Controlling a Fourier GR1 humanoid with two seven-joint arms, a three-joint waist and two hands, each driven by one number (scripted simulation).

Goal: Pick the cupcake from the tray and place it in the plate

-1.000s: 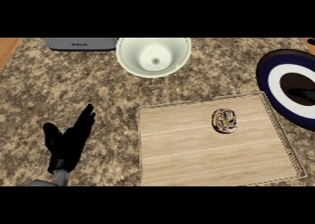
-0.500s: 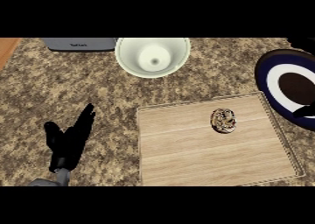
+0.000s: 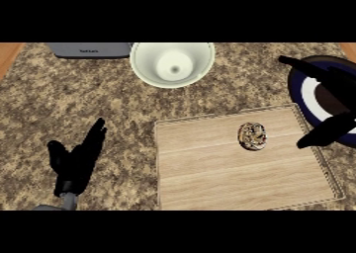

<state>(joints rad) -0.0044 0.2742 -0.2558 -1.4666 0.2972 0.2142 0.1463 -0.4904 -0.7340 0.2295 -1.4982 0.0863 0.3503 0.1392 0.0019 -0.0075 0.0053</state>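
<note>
On the tray (image 3: 210, 183), cupcake (image 3: 251, 136) just left of right robot hand (image 3: 334, 96)

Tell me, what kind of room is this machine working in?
Most likely a kitchen. The speckled stone counter has a wooden tray with a cupcake on it, a white bowl and a dark blue plate beside it, and a grey appliance at the back edge.

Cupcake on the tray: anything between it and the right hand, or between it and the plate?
Nothing visible blocks either path. The cupcake sits alone on the wooden tray. The right hand hangs over the plate, its fingers open, with only bare tray and the low tray rim between. The white bowl stands off to the side.
</note>
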